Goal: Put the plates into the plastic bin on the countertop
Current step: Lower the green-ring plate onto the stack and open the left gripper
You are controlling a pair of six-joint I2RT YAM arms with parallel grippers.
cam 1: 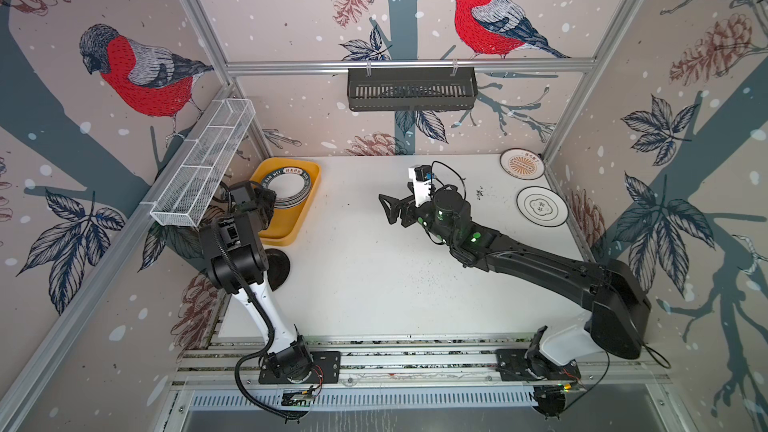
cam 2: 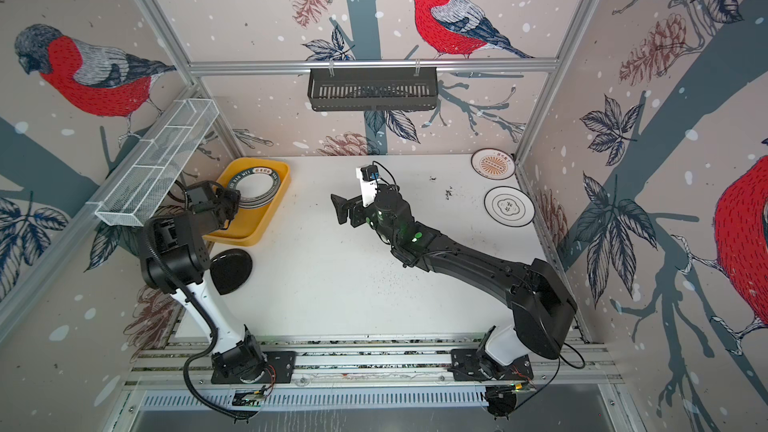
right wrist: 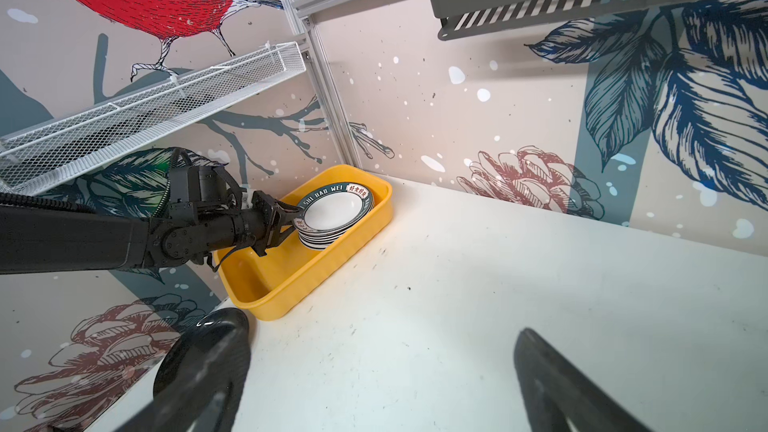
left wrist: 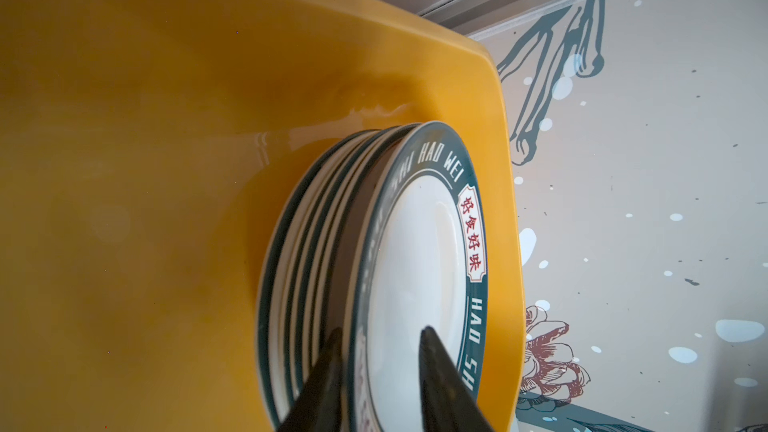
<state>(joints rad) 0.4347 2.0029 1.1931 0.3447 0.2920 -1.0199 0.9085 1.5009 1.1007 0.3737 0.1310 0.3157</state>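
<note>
— At the back-left corner, what's in the bin (right wrist: 291,284)?
— Stacked plates (right wrist: 322,238) (count unclear, rims blur together). The left gripper (left wrist: 382,331) straddles the rim of the top plate (left wrist: 415,251), fingers narrowly parted; contact I cannot tell.
— And the right gripper (cam 1: 386,209)?
— Spread wide, empty, over the countertop (cam 1: 374,284). A black plate (cam 1: 279,270) lies partly hidden by the left arm (cam 1: 237,255); sunburst plate (cam 1: 522,164) and emblem plate (cam 1: 541,206) sit far right.

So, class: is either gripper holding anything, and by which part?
Seemingly nothing: the left gripper straddles the top plate's rim with jaws parted; the right gripper is open and empty.
</note>
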